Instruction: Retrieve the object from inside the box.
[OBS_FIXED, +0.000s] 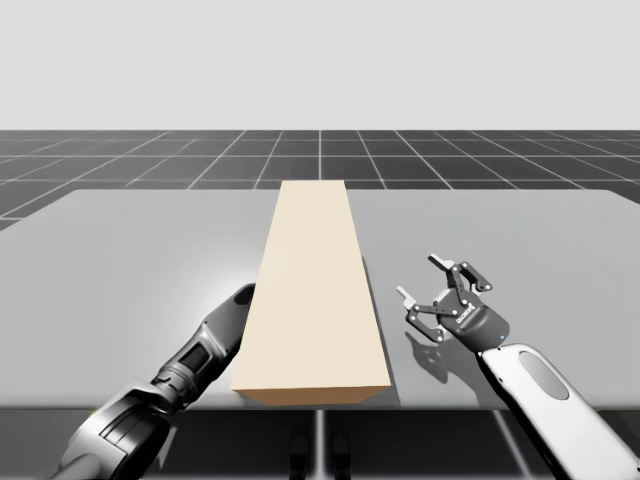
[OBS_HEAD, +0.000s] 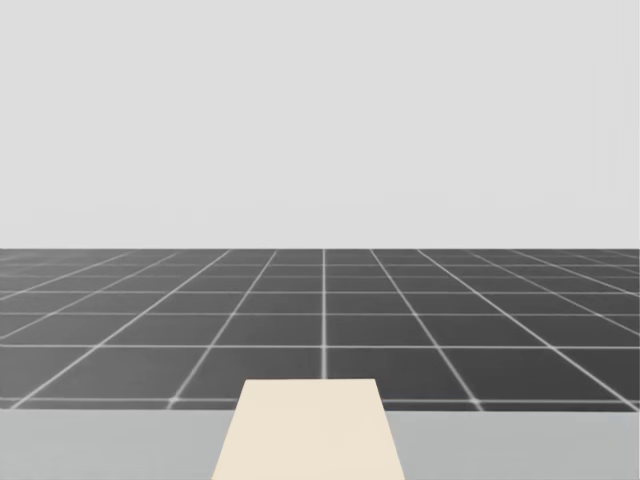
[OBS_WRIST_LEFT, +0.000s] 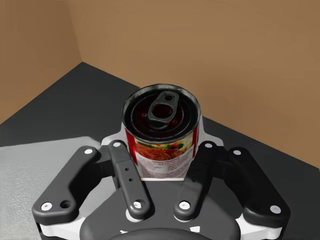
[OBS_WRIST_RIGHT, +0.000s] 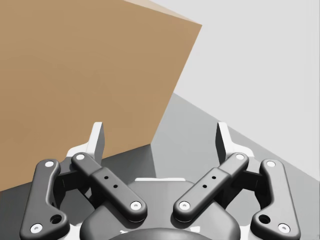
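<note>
Left pincer (OBS_WRIST_LEFT: 162, 161): closed on a red cylindrical metal can (OBS_WRIST_LEFT: 162, 135) with a pull-tab lid, one finger on each side. The can is inside the long tan cardboard box (OBS_FIXED: 315, 290). Right pincer (OBS_FIXED: 421, 277): fingers spread, holding nothing, just beside the box over the grey bench (OBS_FIXED: 130, 250).

Tan box (OBS_HEAD: 310, 430) top on grey table (OBS_HEAD: 110, 445); grid floor (OBS_HEAD: 320, 320) beyond.

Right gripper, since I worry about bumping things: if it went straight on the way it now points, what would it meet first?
Probably the box: my right gripper, jaws open, aims about at its corner edge, so it might instead pass beside it over the table. Depth is unclear.
</note>
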